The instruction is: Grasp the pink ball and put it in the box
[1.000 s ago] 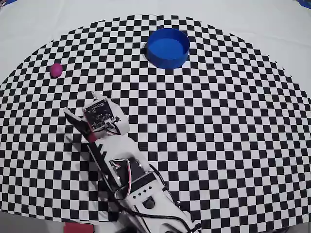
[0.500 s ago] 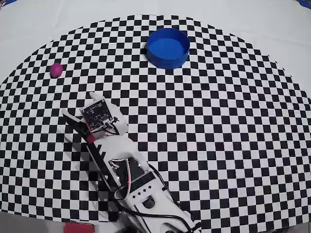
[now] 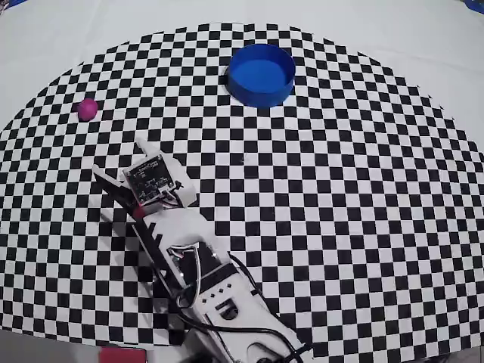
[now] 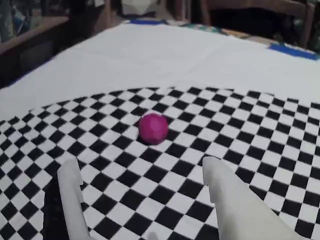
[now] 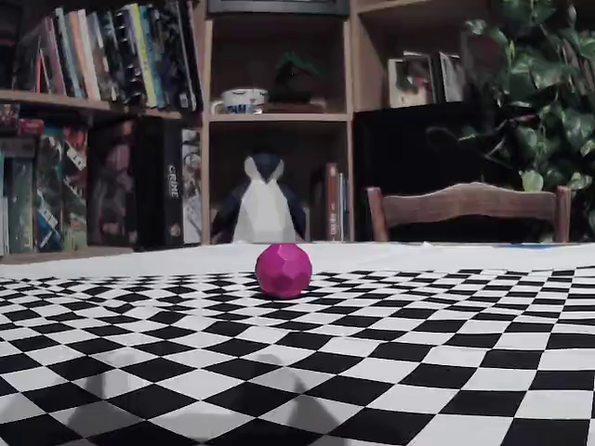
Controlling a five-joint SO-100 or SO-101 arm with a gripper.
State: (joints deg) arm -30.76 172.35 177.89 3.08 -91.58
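Checkered mat [image 3: 340, 189] over a white tablecloth; bookshelves, a wooden chair [image 5: 469, 209] and a plush penguin [image 5: 262, 206] sit behind it in the fixed view. Task is at the start, as I read it: nothing grasped, nothing delivered. One pink ball [image 3: 88, 109] sits on the mat near its left edge in the overhead view, well apart from the one blue round box [image 3: 261, 74] at the top centre, which looks empty. My gripper [image 3: 121, 172] is the only tool here, two fingers, spread wide and holding nothing. Wrist view shows both fingers [image 4: 70, 192] low in the picture with the pink ball [image 4: 152, 128] ahead of them and roughly lined up with the gap, not touching either one. In the fixed view the pink ball [image 5: 284, 270] rests alone on the mat, faceted surface, nothing near it. Left to do: close the distance to the ball, pinch it, lift, carry it across the mat to the box, release. Count: one ball, one box, one arm.
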